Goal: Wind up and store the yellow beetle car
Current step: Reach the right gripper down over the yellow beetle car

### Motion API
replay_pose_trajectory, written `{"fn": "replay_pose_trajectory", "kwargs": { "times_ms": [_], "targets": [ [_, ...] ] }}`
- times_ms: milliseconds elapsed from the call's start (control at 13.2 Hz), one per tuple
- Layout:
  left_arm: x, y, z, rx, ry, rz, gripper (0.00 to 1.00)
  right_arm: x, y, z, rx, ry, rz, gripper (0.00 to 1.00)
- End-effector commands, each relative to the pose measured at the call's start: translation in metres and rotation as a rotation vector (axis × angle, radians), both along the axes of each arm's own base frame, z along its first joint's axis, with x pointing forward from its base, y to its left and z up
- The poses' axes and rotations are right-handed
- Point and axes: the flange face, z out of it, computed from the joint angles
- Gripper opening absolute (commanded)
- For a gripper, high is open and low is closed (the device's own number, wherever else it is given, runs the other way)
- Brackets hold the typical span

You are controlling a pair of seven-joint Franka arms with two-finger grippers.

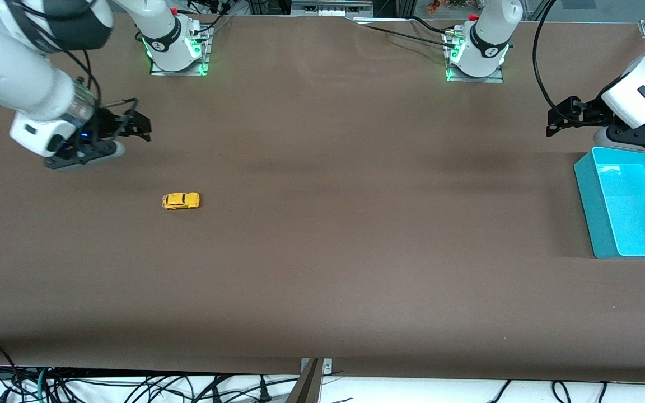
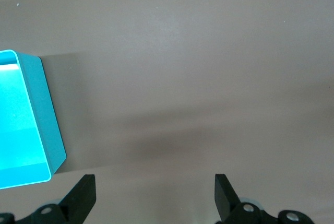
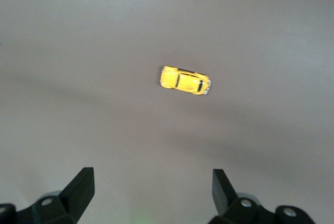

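Note:
The yellow beetle car (image 1: 181, 200) rests on its wheels on the brown table, toward the right arm's end. It also shows in the right wrist view, where the yellow beetle car (image 3: 185, 80) lies well clear of the fingers. My right gripper (image 1: 140, 124) hangs open and empty over bare table, with the car nearer to the front camera than the spot beneath it. My left gripper (image 1: 559, 117) is open and empty too, up in the air at the left arm's end beside the teal bin. Between its fingertips (image 2: 83, 190) only table shows.
A teal open bin (image 1: 585, 184) stands at the left arm's end of the table, its rim also the teal bin (image 2: 52, 130) in the left wrist view. The two arm bases (image 1: 177, 45) sit along the table's edge away from the camera. Cables hang below the front edge.

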Motion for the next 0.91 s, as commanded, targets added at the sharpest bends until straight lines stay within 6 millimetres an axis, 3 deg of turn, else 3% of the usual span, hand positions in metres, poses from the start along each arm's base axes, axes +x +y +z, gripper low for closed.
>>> {"fn": "replay_pose_trajectory", "kwargs": {
  "times_ms": [0, 302, 604, 831],
  "targets": [
    [0.001, 0.000, 0.007, -0.009, 0.003, -0.011, 1.00, -0.010, 0.012, -0.032, 0.006, -0.024, 0.166, 1.00],
    [0.001, 0.000, 0.006, -0.009, 0.005, -0.011, 1.00, -0.014, 0.019, -0.088, 0.054, -0.054, 0.507, 1.00],
    [0.001, 0.000, 0.006, -0.009, 0.005, -0.011, 1.00, 0.000, 0.017, -0.134, 0.098, -0.115, 0.892, 1.00],
    [0.001, 0.002, 0.006, -0.009, 0.006, -0.009, 1.00, 0.011, 0.013, -0.166, 0.119, -0.134, 1.080, 1.00]
  ]
}}
